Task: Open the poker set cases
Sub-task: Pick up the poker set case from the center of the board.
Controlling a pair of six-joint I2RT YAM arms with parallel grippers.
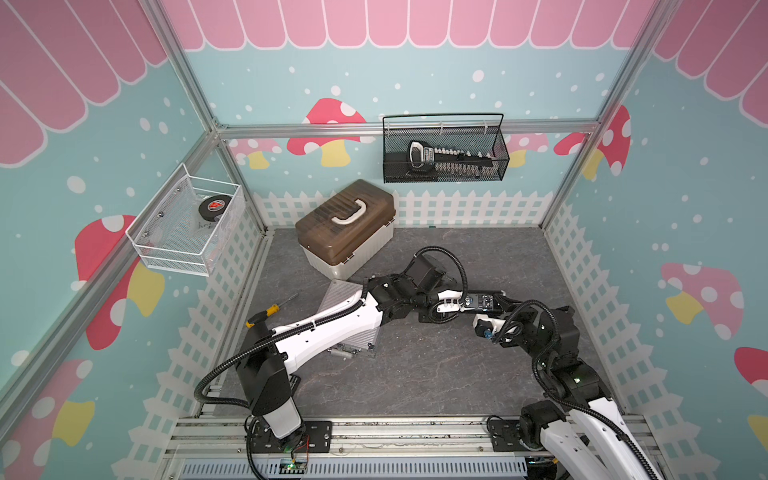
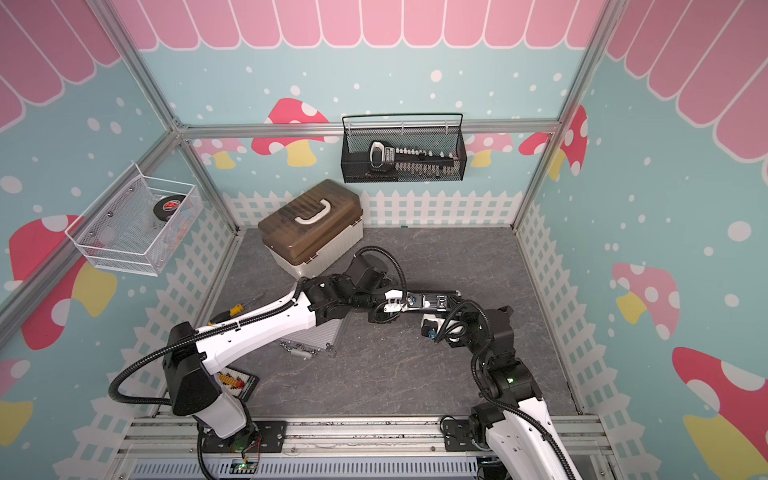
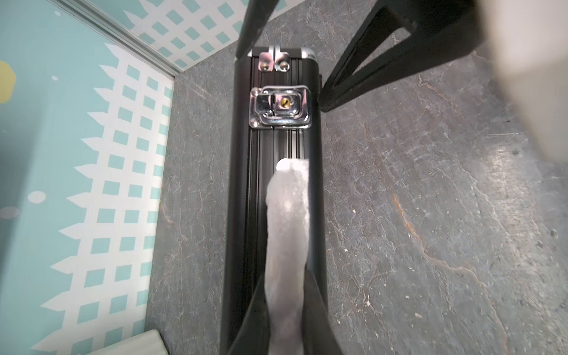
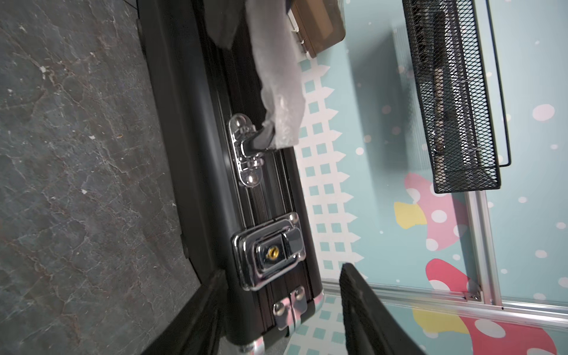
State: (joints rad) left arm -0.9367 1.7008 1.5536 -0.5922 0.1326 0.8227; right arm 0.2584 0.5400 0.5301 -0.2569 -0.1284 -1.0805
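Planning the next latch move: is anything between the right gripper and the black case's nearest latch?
Nothing visible. The right gripper is open astride the end of the black case, with the latch bare ahead of it. The left gripper, shut on the handle, sits farther along the edge, beyond the latch.

Lying case (image 1: 338, 299) before the box (image 1: 332, 232), screwdriver (image 1: 271, 310) to its left

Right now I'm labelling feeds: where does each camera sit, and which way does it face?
Both top views: high over the arm bases, looking down at the table; left arm and right arm show.
Left wrist: looks along the upright black case to its latch; the shut left hand shows.
Right wrist: looks back from that end; the open right hand shows.
Shared: both wrist views hold that latch.
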